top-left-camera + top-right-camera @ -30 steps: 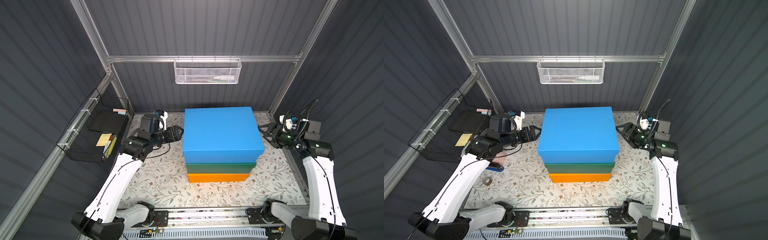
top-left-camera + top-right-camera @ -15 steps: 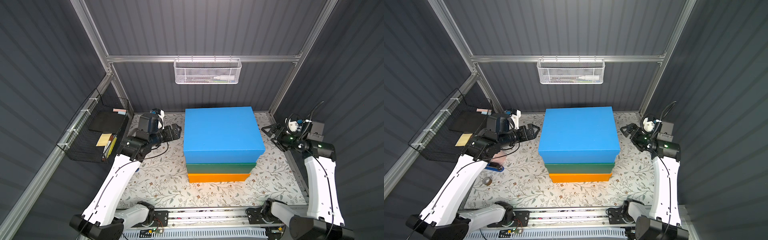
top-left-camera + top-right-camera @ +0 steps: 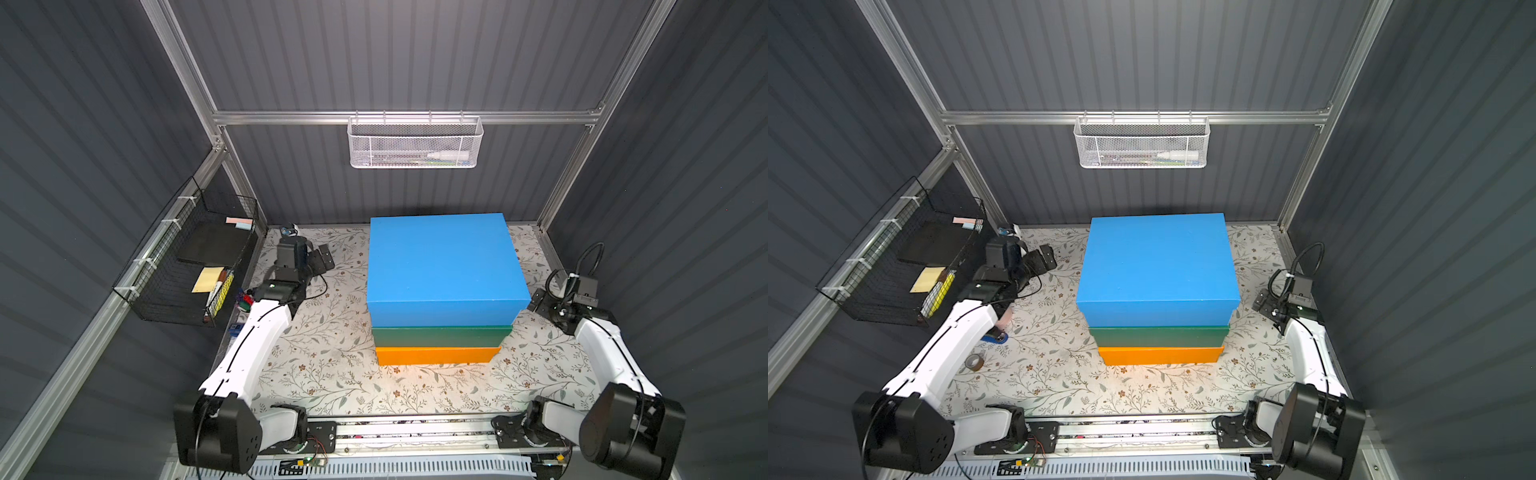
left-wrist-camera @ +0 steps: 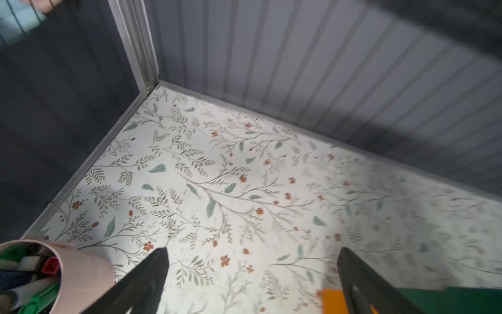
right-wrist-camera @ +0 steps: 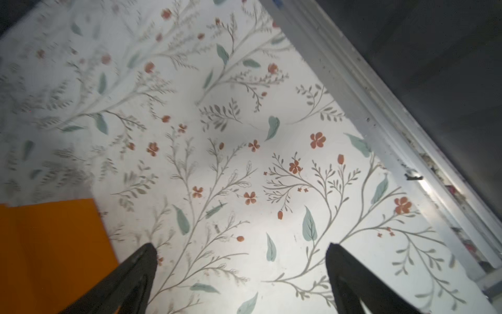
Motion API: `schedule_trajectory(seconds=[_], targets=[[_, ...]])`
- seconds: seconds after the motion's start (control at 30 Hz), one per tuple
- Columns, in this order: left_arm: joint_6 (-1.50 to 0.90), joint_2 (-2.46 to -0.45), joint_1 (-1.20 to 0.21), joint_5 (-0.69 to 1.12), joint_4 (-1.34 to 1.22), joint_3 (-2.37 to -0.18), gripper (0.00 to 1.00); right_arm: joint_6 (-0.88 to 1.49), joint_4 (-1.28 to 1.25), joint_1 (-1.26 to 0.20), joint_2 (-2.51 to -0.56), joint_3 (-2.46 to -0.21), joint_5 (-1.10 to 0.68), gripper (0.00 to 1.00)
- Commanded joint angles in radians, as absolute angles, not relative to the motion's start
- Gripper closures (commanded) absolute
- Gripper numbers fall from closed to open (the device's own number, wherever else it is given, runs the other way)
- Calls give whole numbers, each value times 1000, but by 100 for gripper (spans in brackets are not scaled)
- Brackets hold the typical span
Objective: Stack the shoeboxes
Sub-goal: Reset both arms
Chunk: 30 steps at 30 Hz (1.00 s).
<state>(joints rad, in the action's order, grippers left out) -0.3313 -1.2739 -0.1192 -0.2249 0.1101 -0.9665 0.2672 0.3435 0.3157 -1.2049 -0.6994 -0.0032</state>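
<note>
Three shoeboxes in one stack on the floral mat — the blue shoebox on top, the green shoebox directly beneath it, the orange shoebox at the very bottom; edges roughly in line; the left gripper hangs off the blue shoebox's left side, well clear of it, jaws spread wide and empty; the right gripper sits just off the blue shoebox's right side, jaws equally wide, gripping nothing — only mat shows between the fingers in both wrist views.
</note>
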Motion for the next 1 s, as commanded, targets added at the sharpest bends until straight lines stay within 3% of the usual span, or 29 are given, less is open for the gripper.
schedule_trajectory(seconds=[0.0, 0.3, 0.33, 0.43, 0.6, 0.67, 0.97], targets=[[-143, -1283, -115, -369, -415, -778, 0, 221, -17, 295, -1206, -603, -21, 1], [-16, -1505, -114, -335, -1161, -481, 0, 207, -531, 231, -1265, -394, -79, 1], [-53, -1510, -114, -343, -1102, -502, 0, 203, -560, 224, -1269, -386, -79, 1], [-35, -1541, -112, -242, -1278, -463, 0, 201, -655, 198, -1305, -369, -96, 1], [39, -1735, -113, -278, -1570, -440, 0, 108, -887, 73, -1427, -304, 17, 1], [-40, -1696, -111, -247, -1433, -469, 0, 90, -979, 63, -1487, -300, 20, 1], [-28, -1709, -135, -312, -1484, -452, 0, 88, -815, 46, -1485, -381, 50, 1]])
